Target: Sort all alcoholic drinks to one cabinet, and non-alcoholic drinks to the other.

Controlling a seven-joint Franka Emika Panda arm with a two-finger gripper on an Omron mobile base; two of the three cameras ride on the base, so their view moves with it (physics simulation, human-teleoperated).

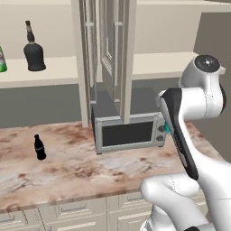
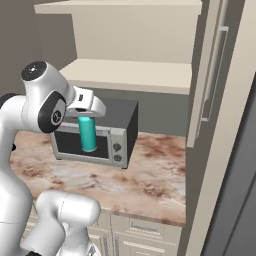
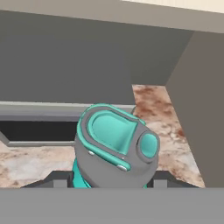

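Gripper (image 2: 86, 116) is clamping the teal bottle (image 2: 88, 134) just below its grey cap (image 3: 114, 144), holding it upright in the air in front of the toaster oven (image 2: 95, 135), above the marble counter (image 2: 150, 180). Squat black bottle (image 1: 34, 50) and green beer bottle (image 1: 2, 59) are sitting on the open left cabinet shelf (image 1: 49, 72); cola bottle (image 1: 39, 147) is standing on the counter, well left of the oven.

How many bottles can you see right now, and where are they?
4. Teal bottle in the gripper, in front of the toaster oven. Cola bottle on the counter. Squat black bottle and green bottle on the left cabinet shelf. Others may be hidden.
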